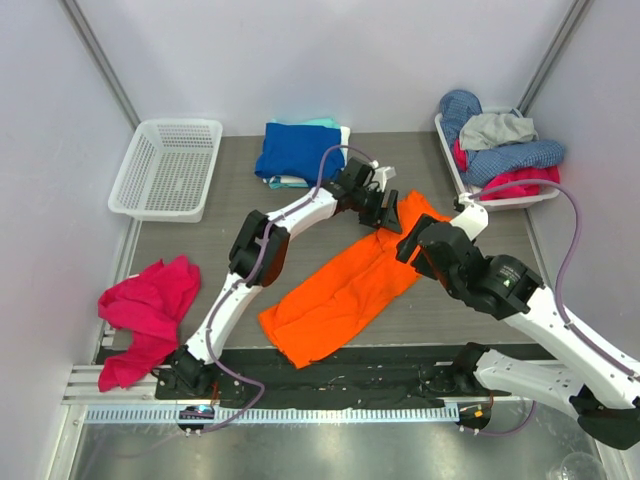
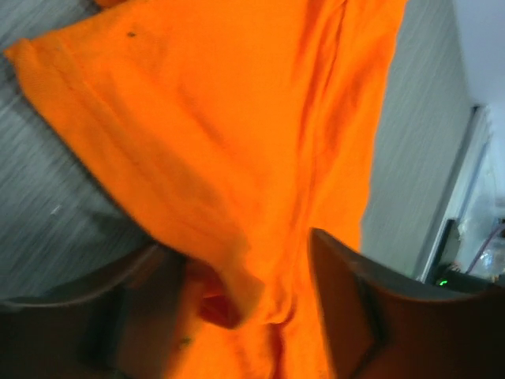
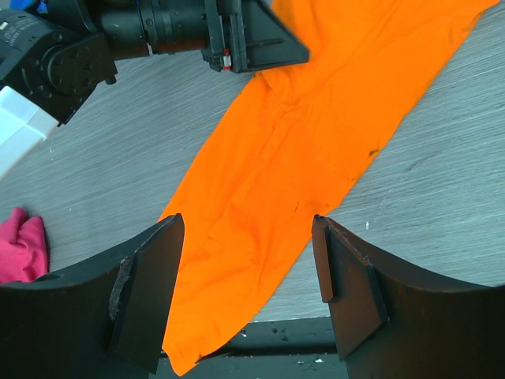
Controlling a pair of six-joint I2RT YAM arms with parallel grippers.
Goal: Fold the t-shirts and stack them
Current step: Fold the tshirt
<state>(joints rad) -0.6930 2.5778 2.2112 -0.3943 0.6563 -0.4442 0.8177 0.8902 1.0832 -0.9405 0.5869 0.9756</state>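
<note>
From above, the orange shirt (image 1: 345, 290) lies stretched across the counter (image 1: 200, 240), with the folded blue shirt (image 1: 295, 150) behind as the stack's base. Left wrist: the left gripper (image 2: 237, 241) is spread wide with a ridge of cloth between its fingers, seemingly lined up to pinch. Right wrist: the right gripper (image 3: 246, 225) is wide too, empty over mid-shirt and likely poised to share the fold.

Grey wood-grain table (image 1: 200, 238) w/ pale walls (image 1: 300, 60) on 3 sides, metal posts (image 1: 98, 60) in back corners.

The left arm (image 1: 300, 212) and right arm (image 1: 560, 330) are white shells with chunky black joints. Purple cable (image 1: 572, 230) loops along each one, and the fingers (image 3: 150, 284) are wide, matte black.
</note>
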